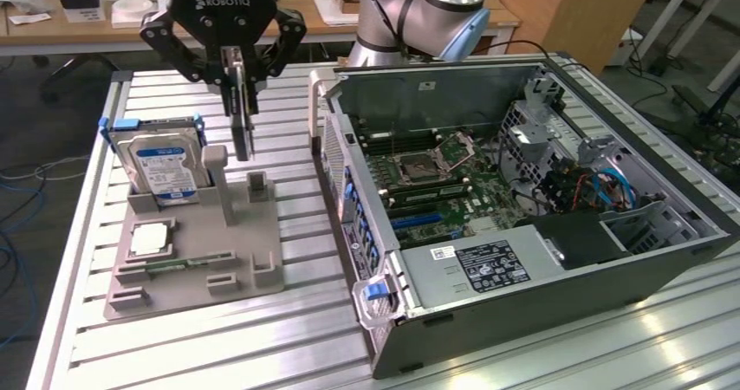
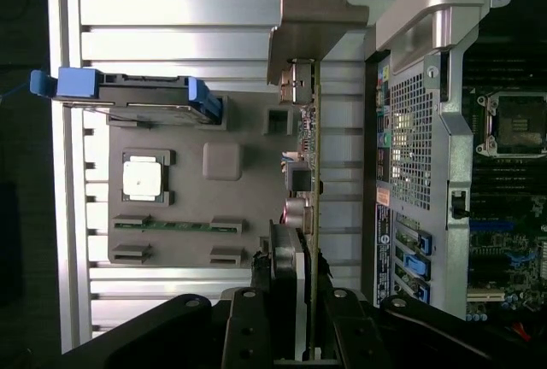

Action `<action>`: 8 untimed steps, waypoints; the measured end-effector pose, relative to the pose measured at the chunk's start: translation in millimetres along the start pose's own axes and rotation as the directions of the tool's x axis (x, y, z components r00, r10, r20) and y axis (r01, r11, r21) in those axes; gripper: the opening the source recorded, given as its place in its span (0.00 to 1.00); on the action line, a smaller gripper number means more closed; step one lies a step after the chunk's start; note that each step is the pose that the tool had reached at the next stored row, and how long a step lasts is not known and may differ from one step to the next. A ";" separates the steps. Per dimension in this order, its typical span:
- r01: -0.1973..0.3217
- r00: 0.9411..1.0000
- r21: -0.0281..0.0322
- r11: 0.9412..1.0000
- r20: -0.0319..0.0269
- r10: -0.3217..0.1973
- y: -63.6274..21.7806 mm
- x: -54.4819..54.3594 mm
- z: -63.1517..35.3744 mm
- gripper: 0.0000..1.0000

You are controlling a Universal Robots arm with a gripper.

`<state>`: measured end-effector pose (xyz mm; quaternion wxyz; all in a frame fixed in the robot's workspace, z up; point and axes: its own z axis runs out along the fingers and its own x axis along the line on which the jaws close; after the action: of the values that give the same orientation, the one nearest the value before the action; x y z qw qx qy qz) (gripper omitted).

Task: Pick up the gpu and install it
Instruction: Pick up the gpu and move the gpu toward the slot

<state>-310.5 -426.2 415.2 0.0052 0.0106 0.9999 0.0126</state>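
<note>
The gpu point(image 1: 241, 117), a thin dark card, hangs upright and edge-on above the grey holder block point(image 1: 249, 251), lifted clear of its slot post. My gripper point(image 1: 238, 71) is shut on the card's top edge. In the wrist view the gpu point(image 2: 309, 172) runs as a narrow strip away from my gripper point(image 2: 301, 279), with its grey metal bracket point(image 2: 312, 10) at the far end. The open computer case point(image 1: 521, 199) lies on its side at the exterior view's right, and its motherboard point(image 1: 445, 178) is exposed.
On the holder block stand a blue-labelled hard drive point(image 1: 162, 165), a square processor point(image 1: 151, 238) and a narrow green memory stick point(image 1: 173, 264). The case's rear panel point(image 2: 419, 130) is close beside the hanging card. The slatted aluminium table point(image 1: 289, 338) carries everything.
</note>
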 end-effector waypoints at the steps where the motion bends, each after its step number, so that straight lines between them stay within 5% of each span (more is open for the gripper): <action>1: 0.000 1.000 0.000 1.000 0.000 0.000 0.0 -0.2 0.0 0.28; 8: 0.000 1.000 0.000 1.000 0.000 0.000 0.0 -0.3 -0.3 0.28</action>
<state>-310.2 -426.2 415.5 0.0051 0.0106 0.9999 0.0125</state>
